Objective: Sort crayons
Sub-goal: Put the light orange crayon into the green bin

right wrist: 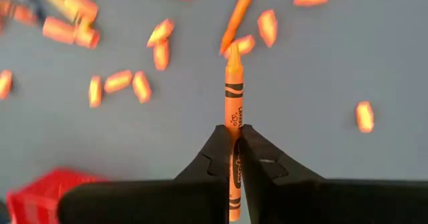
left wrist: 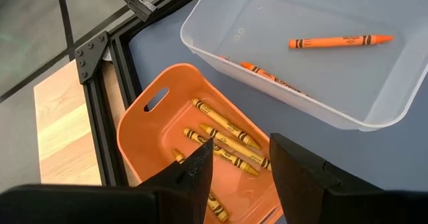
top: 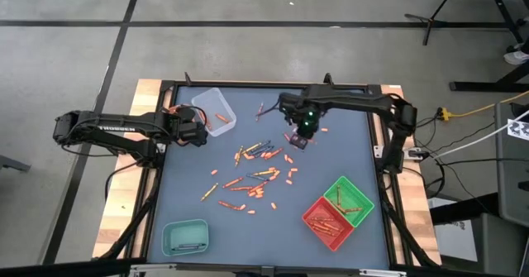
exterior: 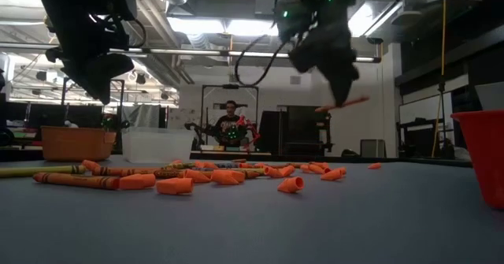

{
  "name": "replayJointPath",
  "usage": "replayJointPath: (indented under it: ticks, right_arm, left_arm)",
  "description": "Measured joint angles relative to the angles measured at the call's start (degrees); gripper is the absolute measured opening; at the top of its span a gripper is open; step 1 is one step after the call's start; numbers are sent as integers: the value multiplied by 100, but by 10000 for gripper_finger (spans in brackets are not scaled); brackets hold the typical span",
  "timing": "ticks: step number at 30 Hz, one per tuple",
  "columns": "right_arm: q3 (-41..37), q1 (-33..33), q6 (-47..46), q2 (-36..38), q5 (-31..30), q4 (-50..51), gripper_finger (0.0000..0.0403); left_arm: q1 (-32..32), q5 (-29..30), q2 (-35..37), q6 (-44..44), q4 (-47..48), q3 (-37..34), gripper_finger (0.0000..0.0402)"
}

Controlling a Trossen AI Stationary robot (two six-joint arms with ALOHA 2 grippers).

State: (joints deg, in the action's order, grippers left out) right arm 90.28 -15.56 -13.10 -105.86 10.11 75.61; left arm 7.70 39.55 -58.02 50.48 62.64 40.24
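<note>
Many short orange and red crayons lie scattered on the dark mat, with a few yellow and blue ones among them. My right gripper hangs above the far part of this scatter, shut on one orange crayon. My left gripper stands open at the far left. It is above an orange tray that holds several yellow crayons. A clear tray with two orange crayons stands beside the orange tray. My right gripper pinches the orange crayon between its two fingers at about the middle of its length. The fingers point down and lie across the crayon. The crayon hangs nearly level, slightly tilted, lifted clear of the mat. Its pointed tip sticks out beyond the fingers.
A green tray and a red tray holding crayons stand at the near right. A teal tray stands at the near left. The black frame rims the mat. A person sits in the room beyond the table.
</note>
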Motion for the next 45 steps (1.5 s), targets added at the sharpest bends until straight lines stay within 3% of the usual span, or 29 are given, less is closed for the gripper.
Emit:
replayJointPath:
  ticks: [15, 27, 31, 38, 45]
  right_arm:
    - [2, 1784, -371, 802, -33, 949, 13]
    - [-94, 3163, -1364, 1447, -881, 954, 14]
    - [-718, 3479, -2011, 1847, -1015, 803, 14]
    - [-2239, 3949, -3049, 2670, -822, -400, 14]
    - [-3293, 4324, -3760, 2926, -796, -1170, 14]
  left_arm:
    - [-2, 0, 0, 0, -47, 1, 130]
    - [-2, 0, 0, 0, -45, -1, 130]
    - [-1, 0, 0, -1, -45, 1, 130]
    - [-2, 0, 0, 0, -83, 1, 130]
    - [-2, 0, -2, -4, -286, 0, 130]
